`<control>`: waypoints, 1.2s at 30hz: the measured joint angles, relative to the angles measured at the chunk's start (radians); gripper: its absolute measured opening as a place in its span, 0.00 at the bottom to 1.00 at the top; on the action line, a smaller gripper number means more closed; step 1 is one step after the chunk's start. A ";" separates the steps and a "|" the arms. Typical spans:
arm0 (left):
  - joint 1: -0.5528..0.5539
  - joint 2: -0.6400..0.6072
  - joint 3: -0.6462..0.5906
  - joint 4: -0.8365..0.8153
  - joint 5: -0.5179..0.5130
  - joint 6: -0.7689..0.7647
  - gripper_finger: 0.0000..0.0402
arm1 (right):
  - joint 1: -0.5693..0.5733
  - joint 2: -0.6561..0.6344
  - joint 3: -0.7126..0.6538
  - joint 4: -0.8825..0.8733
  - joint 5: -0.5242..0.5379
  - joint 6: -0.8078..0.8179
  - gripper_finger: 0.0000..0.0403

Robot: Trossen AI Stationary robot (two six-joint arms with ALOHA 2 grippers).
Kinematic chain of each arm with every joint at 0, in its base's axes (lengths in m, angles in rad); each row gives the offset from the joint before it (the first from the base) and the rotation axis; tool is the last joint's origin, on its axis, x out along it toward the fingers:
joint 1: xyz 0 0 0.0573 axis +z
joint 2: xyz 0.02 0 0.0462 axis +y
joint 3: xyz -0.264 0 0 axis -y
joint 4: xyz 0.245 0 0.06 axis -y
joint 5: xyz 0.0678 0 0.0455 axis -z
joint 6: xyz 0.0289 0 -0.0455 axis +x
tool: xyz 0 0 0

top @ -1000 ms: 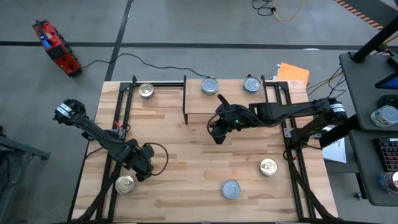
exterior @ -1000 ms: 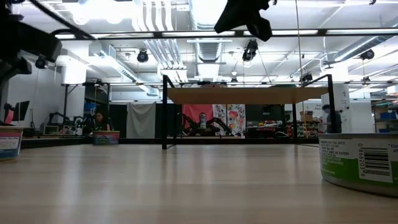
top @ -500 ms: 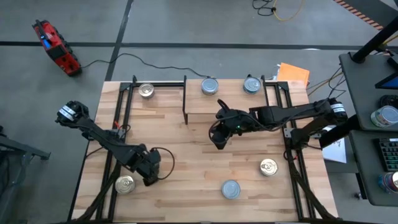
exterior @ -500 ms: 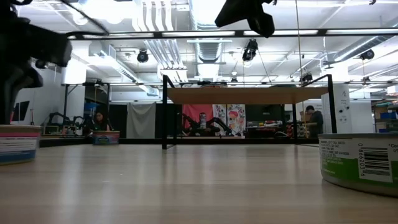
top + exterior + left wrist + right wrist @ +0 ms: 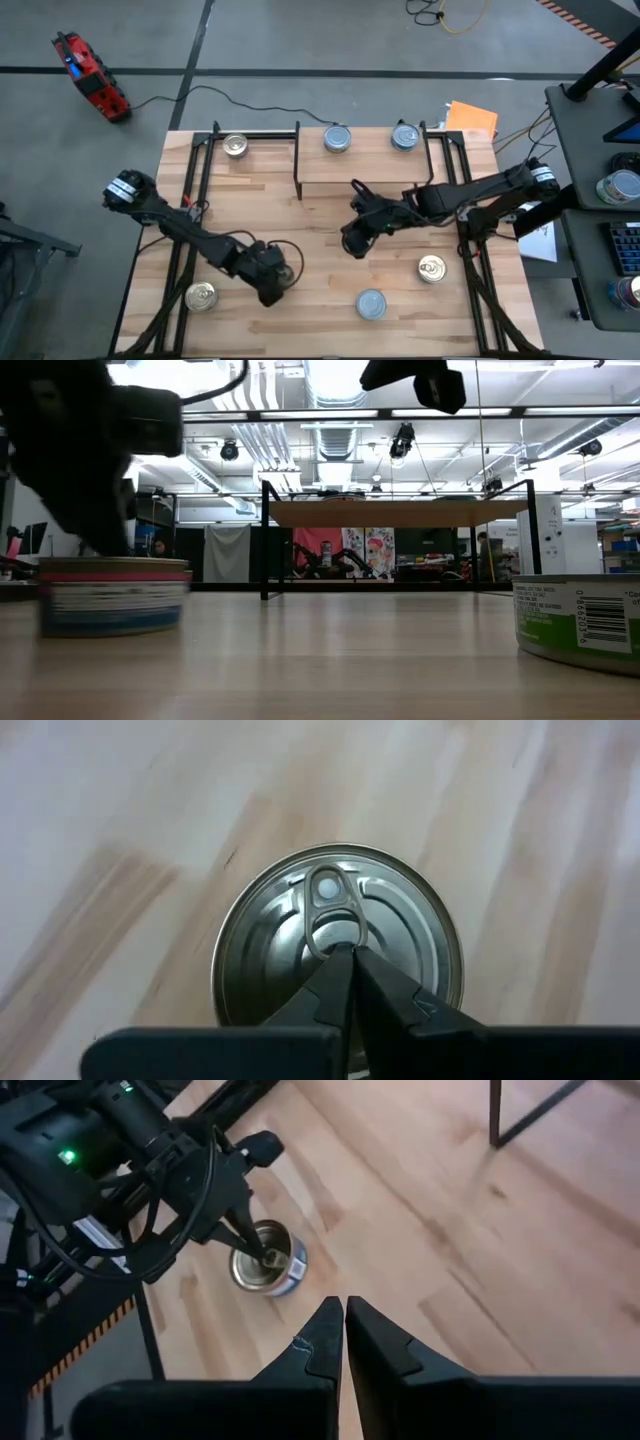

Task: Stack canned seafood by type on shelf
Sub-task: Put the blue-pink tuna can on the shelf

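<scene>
The left end effector point(image 5: 283, 276) has swung across the bench toward the middle, pushing a silver-topped tin point(image 5: 337, 955) along with its closed tips; the right end effector point(image 5: 352, 243) drifts slightly nearer.

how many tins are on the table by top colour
silver-gold-top tins: 4, one of them under the left gripper
pale-blue-top tins: 3
total: 7

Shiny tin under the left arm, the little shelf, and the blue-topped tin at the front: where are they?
Shiny tin point(image 5: 336, 948), left wrist view, its lid.
Shelf point(image 5: 322, 180), high view, its plank top.
Blue-topped tin point(image 5: 371, 304), high view, its lid.
</scene>
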 joint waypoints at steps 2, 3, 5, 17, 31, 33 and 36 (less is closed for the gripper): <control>0.020 0.013 0.001 0.045 0.001 0.036 0.00 | 0.011 0.000 -0.005 -0.003 0.000 0.032 0.02; 0.030 0.019 0.001 0.064 0.001 0.052 0.00 | 0.016 0.000 -0.008 -0.004 0.000 0.053 0.02; 0.048 0.028 0.001 0.098 0.001 0.083 0.00 | 0.025 0.001 -0.013 -0.004 0.000 0.106 0.02; 0.102 -0.019 -0.004 0.150 0.011 0.198 0.00 | 0.071 0.029 -0.140 0.037 -0.002 0.351 0.02; 0.071 -0.177 -0.018 -0.051 0.045 0.365 0.00 | 0.064 0.332 -0.175 0.622 -0.116 0.418 0.02; 0.070 -0.155 -0.022 0.000 0.030 0.400 0.00 | 0.057 0.390 -0.138 0.618 -0.116 0.422 0.02; 0.067 -0.117 -0.023 0.047 0.027 0.415 0.00 | 0.047 0.459 -0.087 0.600 -0.131 0.434 0.02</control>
